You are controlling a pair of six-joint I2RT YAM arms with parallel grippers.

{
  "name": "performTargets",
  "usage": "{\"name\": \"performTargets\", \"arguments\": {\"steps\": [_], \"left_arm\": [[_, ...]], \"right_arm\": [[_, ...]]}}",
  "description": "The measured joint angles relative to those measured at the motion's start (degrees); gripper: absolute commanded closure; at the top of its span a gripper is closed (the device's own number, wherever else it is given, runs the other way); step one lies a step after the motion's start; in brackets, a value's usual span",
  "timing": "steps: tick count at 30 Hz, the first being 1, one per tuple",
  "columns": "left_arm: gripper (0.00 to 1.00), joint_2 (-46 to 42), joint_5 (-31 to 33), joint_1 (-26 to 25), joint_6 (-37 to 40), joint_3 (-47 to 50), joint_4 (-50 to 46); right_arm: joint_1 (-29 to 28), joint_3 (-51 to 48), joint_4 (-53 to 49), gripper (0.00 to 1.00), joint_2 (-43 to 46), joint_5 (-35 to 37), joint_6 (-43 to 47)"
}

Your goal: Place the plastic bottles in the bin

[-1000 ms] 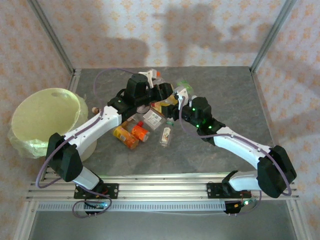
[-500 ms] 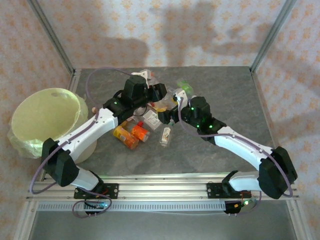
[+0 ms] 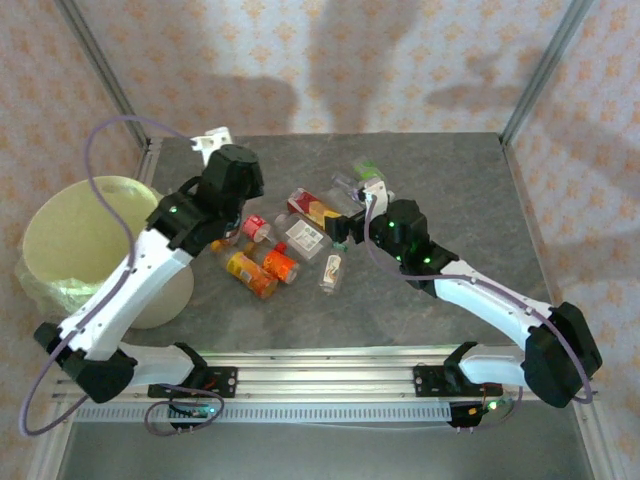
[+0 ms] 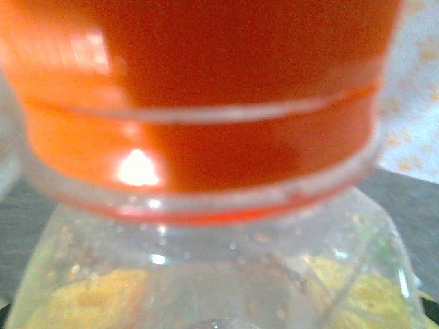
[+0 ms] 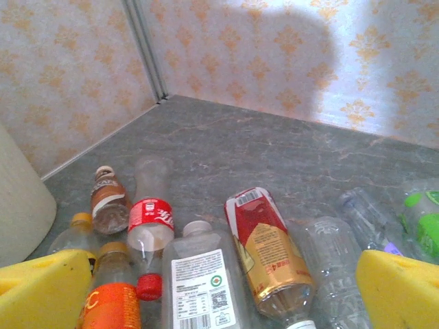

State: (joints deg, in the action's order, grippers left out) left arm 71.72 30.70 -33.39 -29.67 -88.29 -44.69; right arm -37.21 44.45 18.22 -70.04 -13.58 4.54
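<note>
The left gripper hangs raised near the bin, jaws apparently clenched on an orange bottle, high enough to clear the rim. The right gripper, jaws released wide, hovers over loose bottles on the tabletop farther from the bin, having just handed over the bottle.

Table viewed from above and behind the arm bases, left wrist view pressed close against an orange-and-clear bottle, right wrist view aimed low across scattered bottles toward a wall corner, the same bottles seen overhead
</note>
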Motion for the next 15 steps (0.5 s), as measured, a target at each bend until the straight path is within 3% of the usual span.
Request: {"name": "performTargets", "arguments": {"steps": [7,15], "left_arm": [[0.65,-12.48,13.33,1.57,6.71,1.29,-2.29],[0.65,-17.92,16.72,19.98,9.44,3.89,-4.42]], "right_arm": [[0.02,0.02,1.31,0.01,-1.86,1.68,-0.94],[0.0,0.02,1.92,0.01,-2.62,1.81,-1.88]]}}
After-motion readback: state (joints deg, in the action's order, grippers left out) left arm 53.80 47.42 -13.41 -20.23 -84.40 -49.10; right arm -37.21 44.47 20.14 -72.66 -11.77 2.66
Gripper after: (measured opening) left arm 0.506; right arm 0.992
